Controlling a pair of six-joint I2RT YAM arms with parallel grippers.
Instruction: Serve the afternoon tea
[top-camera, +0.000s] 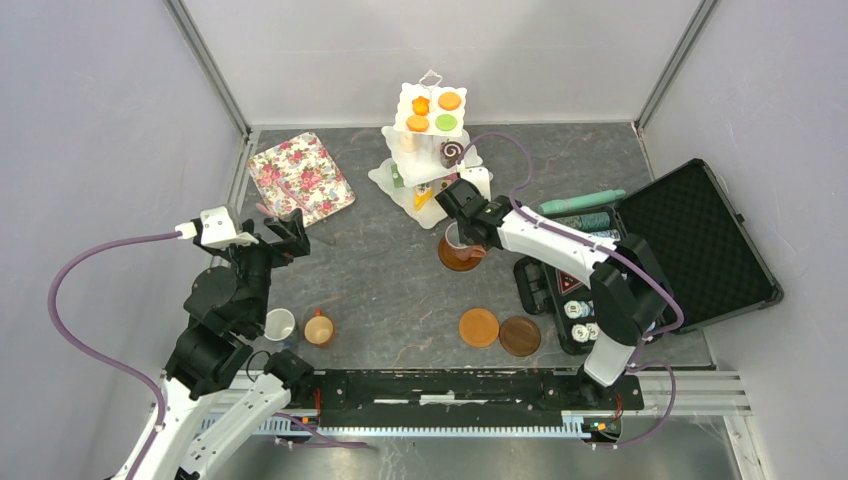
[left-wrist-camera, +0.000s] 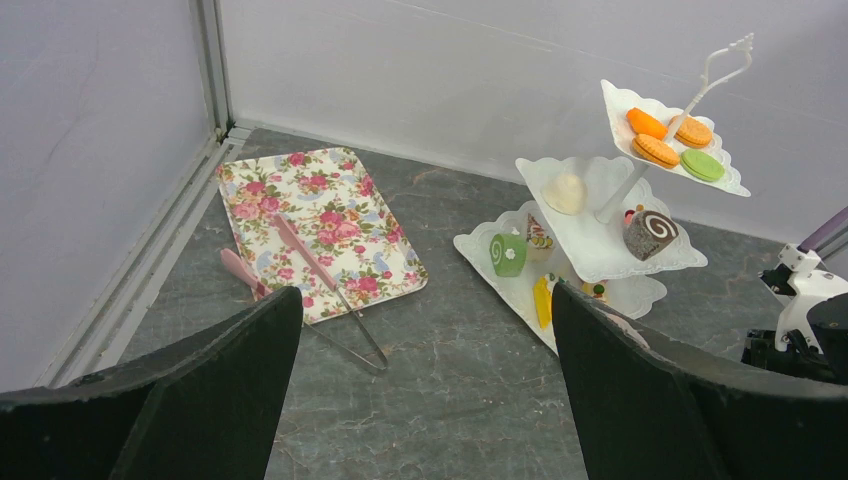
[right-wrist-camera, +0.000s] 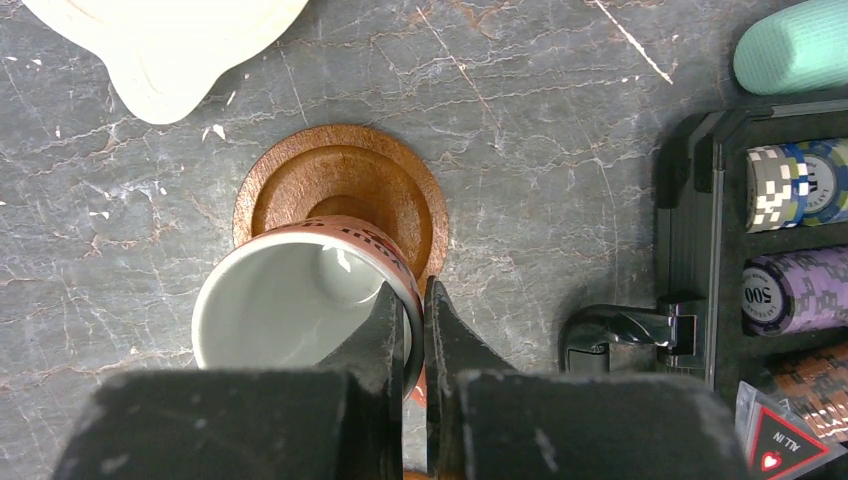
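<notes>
Grey marbled table (top-camera: 400, 290) | R gripper (right-wrist-camera: 417, 300) pinching mug (right-wrist-camera: 280, 300) rim tight; mug tilting over saucer (right-wrist-camera: 340, 175), contact unclear | L gripper (left-wrist-camera: 425, 300) hanging wide apart, gripping nothing

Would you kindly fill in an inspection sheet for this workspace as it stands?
Surface: dark marbled table, no spills seen.
Job's things: stand holding toy cakes; white mug, tan mug, orange saucer, brown saucer near front; third mug tilted over third saucer.
Clutter: floral tray, tongs, open chip case, mint cylinder.
Grippers: left gripper open, empty; right gripper shut on third mug's rim.
Cables: left cable, right cable looping loose.
Surroundings: grey walls; nothing else seen.
</notes>
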